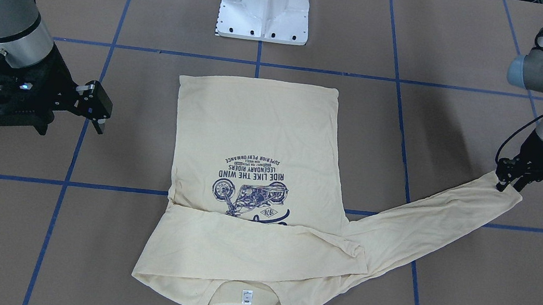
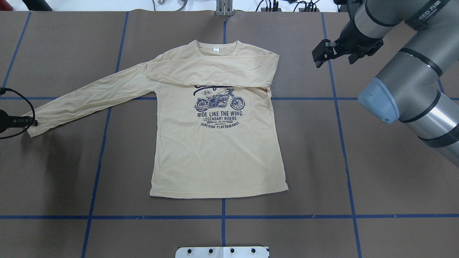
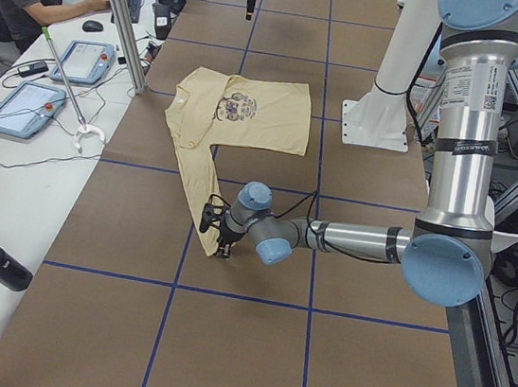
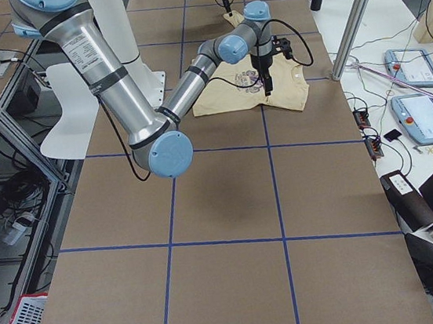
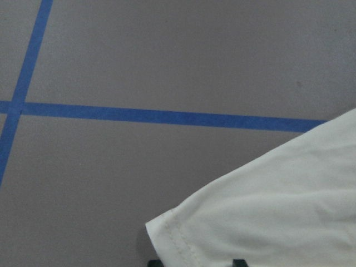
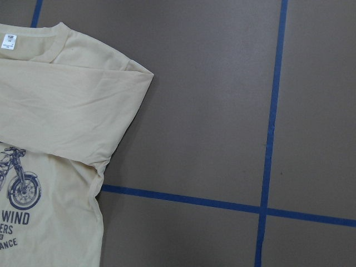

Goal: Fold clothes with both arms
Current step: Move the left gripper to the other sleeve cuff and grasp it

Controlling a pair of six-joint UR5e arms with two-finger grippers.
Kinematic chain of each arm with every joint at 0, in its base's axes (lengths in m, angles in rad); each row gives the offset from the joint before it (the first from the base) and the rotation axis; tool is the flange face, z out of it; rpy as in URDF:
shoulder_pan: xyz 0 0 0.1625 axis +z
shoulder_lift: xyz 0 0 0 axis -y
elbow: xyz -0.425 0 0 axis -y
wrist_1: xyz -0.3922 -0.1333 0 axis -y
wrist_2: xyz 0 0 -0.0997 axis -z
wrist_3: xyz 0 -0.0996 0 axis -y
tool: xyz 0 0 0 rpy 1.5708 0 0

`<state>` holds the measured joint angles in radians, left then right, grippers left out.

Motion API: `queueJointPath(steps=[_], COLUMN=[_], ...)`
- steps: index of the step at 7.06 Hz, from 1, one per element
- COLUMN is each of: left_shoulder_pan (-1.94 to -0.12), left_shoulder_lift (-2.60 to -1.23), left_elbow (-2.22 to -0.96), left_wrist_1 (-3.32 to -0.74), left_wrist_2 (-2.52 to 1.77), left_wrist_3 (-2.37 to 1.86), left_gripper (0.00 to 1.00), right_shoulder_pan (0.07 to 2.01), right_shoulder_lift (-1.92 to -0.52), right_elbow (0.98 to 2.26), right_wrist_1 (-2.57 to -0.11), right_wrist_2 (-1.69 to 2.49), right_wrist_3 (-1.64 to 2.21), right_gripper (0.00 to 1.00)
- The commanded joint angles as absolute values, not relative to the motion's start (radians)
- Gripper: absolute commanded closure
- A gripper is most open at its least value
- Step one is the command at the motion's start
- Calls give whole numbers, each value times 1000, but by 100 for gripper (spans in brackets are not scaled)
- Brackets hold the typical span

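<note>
One shirt [image 2: 215,154], two tools; the shirt lies print-up mid-desk [image 2: 358,179], collar toward the edge away from the robot, one sleeve folded across the chest, the other stretched toward the left end; left tool [image 1: 508,186] closing, astride the cuff [image 5: 183,233]; only the left wrist view shows its tips apart, cut off at the frame; right tool [image 1: 71,127] released over bare desk.

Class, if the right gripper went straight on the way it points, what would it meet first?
Probably the bare table, just beside the shirt; the right gripper points down, clear of the cloth.
</note>
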<state>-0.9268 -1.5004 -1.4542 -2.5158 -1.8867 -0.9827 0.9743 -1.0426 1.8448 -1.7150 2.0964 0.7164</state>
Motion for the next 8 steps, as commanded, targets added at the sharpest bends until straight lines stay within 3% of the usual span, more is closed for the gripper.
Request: queueJointPath(steps=[1,3,4,6,8], left_shoulder_pan=[-927,-927,-927,-928,-942], left_shoulder_lift=[-1502,-1502,-1502,-1499,-1485], left_elbow=[-1454,-1460,-1466,-1509,-1635], left_wrist_1=[-2516,-2514,-2514,-2507,-2496], left_wrist_2=[-1887,-1891,-1896,-1902,-2037], left_wrist_3=[-983,-985,-985,-985,-1002], left_gripper=[48,92,100,100,100], right_shoulder_pan=[980,988,995,1009,1017], right_shoulder_lift=[-1045,-1045,-1045,-1046,-1066], right_elbow=[1847,1848,1850,1850,1850], right_wrist_1=[-1715,-1715,-1715,-1715,-1715], right_wrist_2=[2106,2108,2117,2134,2146], right_wrist_3=[716,715,715,715,707], right_gripper=[0,0,0,0,0])
